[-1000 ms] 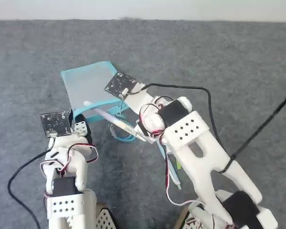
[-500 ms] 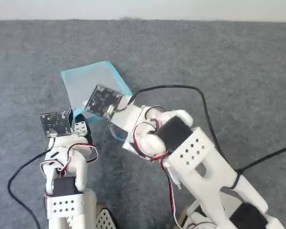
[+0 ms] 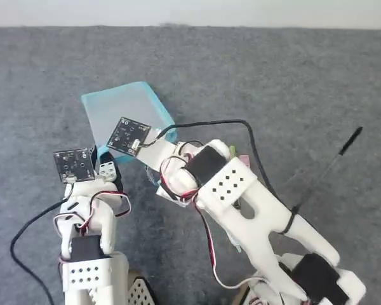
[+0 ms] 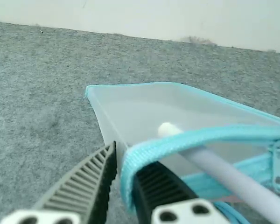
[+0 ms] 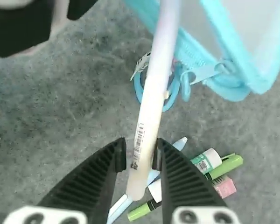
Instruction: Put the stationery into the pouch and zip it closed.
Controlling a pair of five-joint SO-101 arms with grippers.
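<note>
The grey felt-covered table (image 3: 317, 82) carries the whole scene. Across it the right arm (image 3: 241, 197) stretches toward the pouch, while the left arm (image 3: 89, 216) stands just beside the pouch's near corner. The pouch (image 3: 124, 111), translucent with a turquoise zip band, lies flat with its mouth toward the arms.

The left gripper (image 4: 126, 161) is clamped on the turquoise edge of the mouth and holds it lifted, so the opening gapes. The right gripper (image 5: 140, 144) is closed around the lower part of a long white pen (image 5: 154, 93). The pen's far end is already past the zip band and inside the pouch, seen through the clear wall.

The step in hand looks to be feeding this pen in. Next, the right arm would need to push it deeper along its own length, then let go without dragging it back out.

A small heap of other stationery (image 5: 210, 163), green markers and a pink piece among them, lies on the table near the mouth and awaits its turn. The zip pull (image 5: 200, 74) sits at the open end, so the zip is undone.
</note>
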